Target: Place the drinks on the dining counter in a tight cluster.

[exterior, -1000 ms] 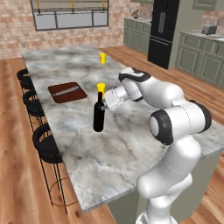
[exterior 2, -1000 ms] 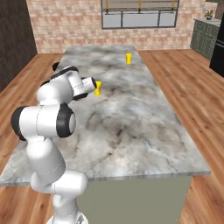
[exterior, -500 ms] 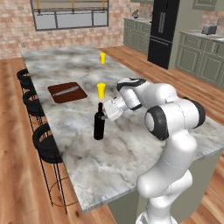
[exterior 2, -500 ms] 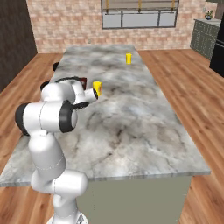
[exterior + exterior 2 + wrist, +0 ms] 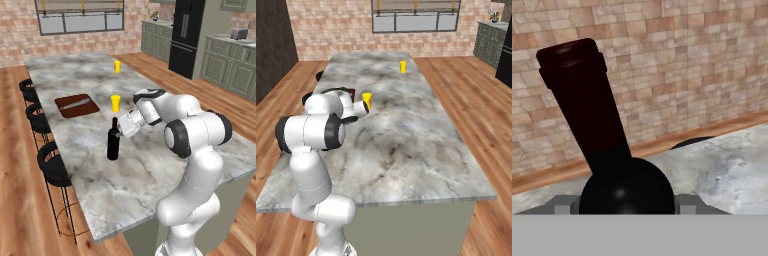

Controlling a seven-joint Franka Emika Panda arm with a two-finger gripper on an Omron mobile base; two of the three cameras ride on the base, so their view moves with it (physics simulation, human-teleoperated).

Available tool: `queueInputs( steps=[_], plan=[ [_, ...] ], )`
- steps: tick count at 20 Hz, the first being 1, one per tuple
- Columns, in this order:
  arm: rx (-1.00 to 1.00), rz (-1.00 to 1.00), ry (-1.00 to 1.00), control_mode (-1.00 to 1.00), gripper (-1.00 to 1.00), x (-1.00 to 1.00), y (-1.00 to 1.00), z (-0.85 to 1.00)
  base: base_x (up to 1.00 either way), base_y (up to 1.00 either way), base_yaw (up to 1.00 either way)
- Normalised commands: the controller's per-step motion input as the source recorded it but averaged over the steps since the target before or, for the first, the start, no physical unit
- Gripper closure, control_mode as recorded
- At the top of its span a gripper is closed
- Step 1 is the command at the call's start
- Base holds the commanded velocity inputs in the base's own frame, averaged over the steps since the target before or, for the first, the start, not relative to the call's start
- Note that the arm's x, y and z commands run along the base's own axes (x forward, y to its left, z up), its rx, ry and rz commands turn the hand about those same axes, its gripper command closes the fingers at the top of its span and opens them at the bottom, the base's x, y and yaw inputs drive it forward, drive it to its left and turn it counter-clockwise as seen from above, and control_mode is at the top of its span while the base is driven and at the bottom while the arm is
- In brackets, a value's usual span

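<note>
One bottle (image 5: 113, 142) is part of what I have to work with, the tall black wine one; it stands upright on the dining counter (image 5: 150, 175), near the stool-side edge and about midway along the top; in the hand view its neck and shoulder sit right between the fingertips, so I read the gripper (image 5: 124, 131) as clamped on the bottle's shoulder, side-on, with the base seemingly on or just above the marble; I cannot tell which. A yellow cup (image 5: 116, 103) stands just behind the bottle, a second cup (image 5: 117, 66) is well up the counter, and a brown board (image 5: 76, 105) lies nearer the stools (image 5: 52, 167). My worry from here is the high grip: holding a tall bottle near its neck leaves the heavy body free to swing, so a quick slide or an early release could tip it toward the stool side, where the edge is near; a careless sweep of the wrist could also clip the cup behind it. I see two other drinks to cluster with, the yellow cups.
</note>
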Motion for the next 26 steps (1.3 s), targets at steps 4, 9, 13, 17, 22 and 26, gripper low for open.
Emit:
queueInputs(
  steps=[4,9,13,17,22,26],
  plan=[
    [0.0,0.0,0.0,-1.0,1.0,0.0,0.0,0.0,0.0,0.0,0.0],
    [0.0,0.0,0.0,-1.0,-1.0,0.0,0.0,0.0,0.0,0.0,0.0],
    [0.0,0.0,0.0,-1.0,-1.0,0.0,0.0,0.0,0.0,0.0,0.0],
    [0.0,0.0,0.0,-1.0,-1.0,0.0,0.0,0.0,0.0,0.0,0.0],
    [0.0,0.0,0.0,-1.0,-1.0,0.0,0.0,0.0,0.0,0.0,0.0],
    [0.0,0.0,0.0,-1.0,-1.0,0.0,-0.09,0.0,0.0,0.0,0.0]
  ],
)
